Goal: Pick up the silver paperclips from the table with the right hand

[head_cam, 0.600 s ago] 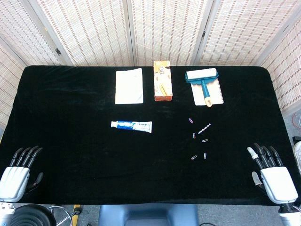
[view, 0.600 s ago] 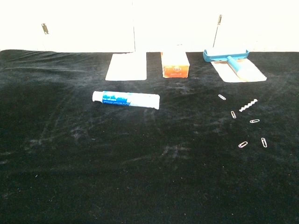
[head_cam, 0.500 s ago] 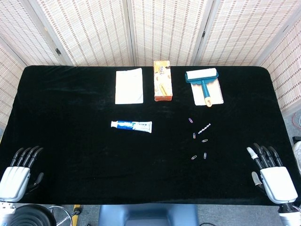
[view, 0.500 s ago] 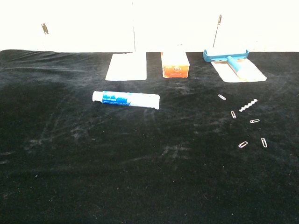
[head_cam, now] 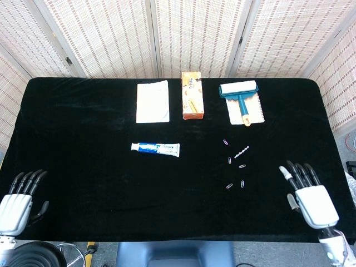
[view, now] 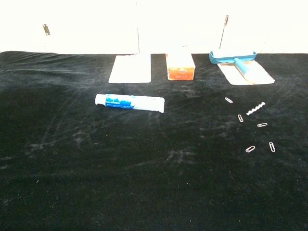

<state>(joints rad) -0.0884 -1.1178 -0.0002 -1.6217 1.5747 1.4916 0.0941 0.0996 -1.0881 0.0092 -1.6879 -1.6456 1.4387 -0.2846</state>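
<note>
While the silver paperclips (head_cam: 235, 166) lie scattered right of centre on the black tabletop (head_cam: 83, 144), I see my right robot hand (head_cam: 307, 192) at the near right edge, empty with fingers spread. My left robot hand (head_cam: 19, 197) is likewise spread at the near left. A toothpaste tube (head_cam: 155, 148) lies left of the clips.

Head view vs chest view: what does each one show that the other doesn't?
Head view only: the left hand and right hand, both open at the near table edge, and the woven screen behind the table. Chest view only: nothing extra; its background is washed out white. Both: the paperclips, toothpaste tube, white pad, orange box and lint roller.
</note>
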